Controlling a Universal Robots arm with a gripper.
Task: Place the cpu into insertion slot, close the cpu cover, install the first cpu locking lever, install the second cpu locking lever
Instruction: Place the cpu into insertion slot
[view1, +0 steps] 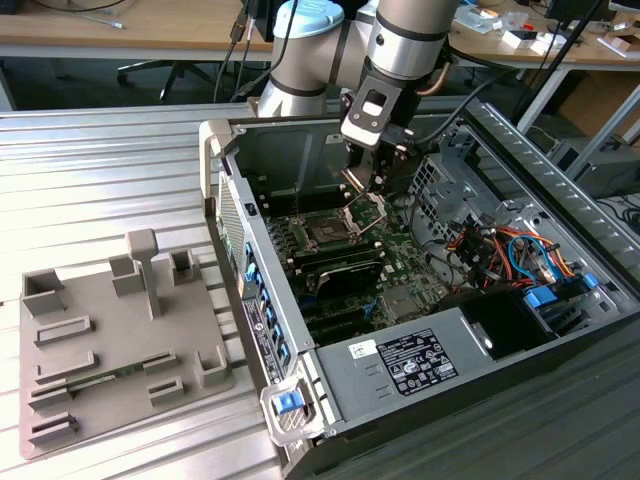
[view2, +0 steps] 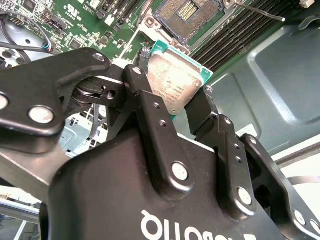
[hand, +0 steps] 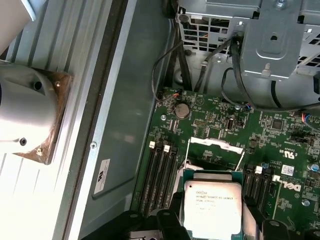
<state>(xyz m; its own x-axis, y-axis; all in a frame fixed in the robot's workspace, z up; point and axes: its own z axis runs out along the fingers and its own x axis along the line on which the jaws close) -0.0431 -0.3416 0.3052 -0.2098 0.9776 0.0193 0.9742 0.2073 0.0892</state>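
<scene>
Well off to the exterior view's left of the insertion slot (view1: 325, 232), outside the computer case (view1: 228, 190), a grey moulded tray (view1: 100, 350) of holders lies on the ribbed metal table (view1: 90, 170). The slot itself sits on the green motherboard (view1: 400, 250) inside the open case, its dark centre uncovered. In the second wrist view the slot (view2: 187, 15) shows its bare contact field. Just to the exterior view's right of the slot, the cpu cover (view1: 368, 208) stands tilted up on its hinge. The gripper (view1: 378, 170) hangs above the cover, close over the slot but not in it.

The black fingers (view2: 142, 95) are clenched on opposite edges of the cpu (view2: 175, 82) – silvery face out, green rim showing – held clear of the slot and near its edge. In the first wrist view the cpu (hand: 212, 210) sits just before the raised cover (hand: 216, 144). Further to the exterior view's right of the slot lie coloured cables (view1: 510, 250).
</scene>
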